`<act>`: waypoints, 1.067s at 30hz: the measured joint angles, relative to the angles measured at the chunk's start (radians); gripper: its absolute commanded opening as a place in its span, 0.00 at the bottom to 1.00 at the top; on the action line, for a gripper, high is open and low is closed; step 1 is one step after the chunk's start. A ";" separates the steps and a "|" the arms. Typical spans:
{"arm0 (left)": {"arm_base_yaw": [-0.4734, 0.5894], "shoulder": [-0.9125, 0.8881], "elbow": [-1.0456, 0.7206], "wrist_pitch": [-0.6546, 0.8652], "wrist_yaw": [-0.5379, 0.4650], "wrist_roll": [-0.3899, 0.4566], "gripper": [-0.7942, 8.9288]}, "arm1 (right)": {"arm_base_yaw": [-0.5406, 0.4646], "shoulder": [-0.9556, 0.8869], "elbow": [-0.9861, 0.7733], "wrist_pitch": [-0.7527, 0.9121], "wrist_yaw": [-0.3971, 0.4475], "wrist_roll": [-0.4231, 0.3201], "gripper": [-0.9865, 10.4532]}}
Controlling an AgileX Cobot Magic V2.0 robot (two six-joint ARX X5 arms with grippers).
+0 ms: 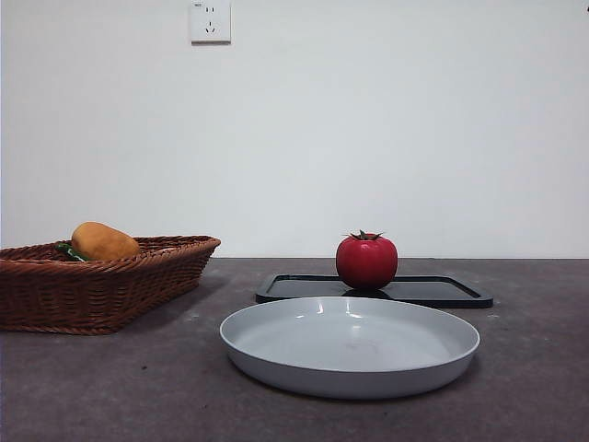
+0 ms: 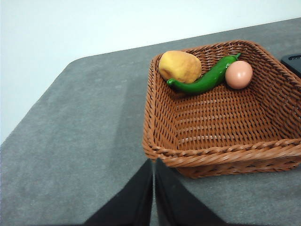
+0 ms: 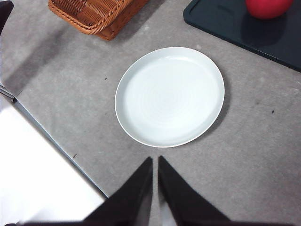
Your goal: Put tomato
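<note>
The red tomato (image 1: 366,261) with a dark green calyx stands on a flat black tray (image 1: 433,291) behind a pale grey plate (image 1: 350,345). In the right wrist view the tomato (image 3: 268,8) shows at the picture's edge on the black tray (image 3: 225,23), beyond the plate (image 3: 170,96). My right gripper (image 3: 154,162) is shut, hanging above the table short of the plate. My left gripper (image 2: 154,165) is shut too, above the table just outside the wicker basket (image 2: 160,117). Neither gripper holds anything.
The brown wicker basket (image 1: 55,295) stands at the left with an orange-brown potato-like item (image 2: 179,66), a green pepper (image 2: 204,78) and an egg (image 2: 239,74) inside. The table's edge (image 3: 56,141) runs close to the right gripper. A wall socket (image 1: 210,21) is on the back wall.
</note>
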 measured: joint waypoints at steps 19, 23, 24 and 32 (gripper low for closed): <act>0.000 0.000 0.000 0.000 0.000 0.000 0.09 | -0.003 -0.003 0.000 0.017 0.004 -0.015 0.09; 0.000 0.000 0.000 0.000 0.000 0.000 0.09 | -0.058 -0.052 -0.014 0.137 0.021 -0.047 0.09; 0.000 0.000 0.000 0.000 0.000 0.000 0.09 | -0.082 -0.071 -0.024 0.182 0.021 -0.049 0.09; 0.000 0.000 0.000 0.000 0.000 0.000 0.09 | -0.298 -0.286 -0.264 0.534 0.050 -0.053 0.09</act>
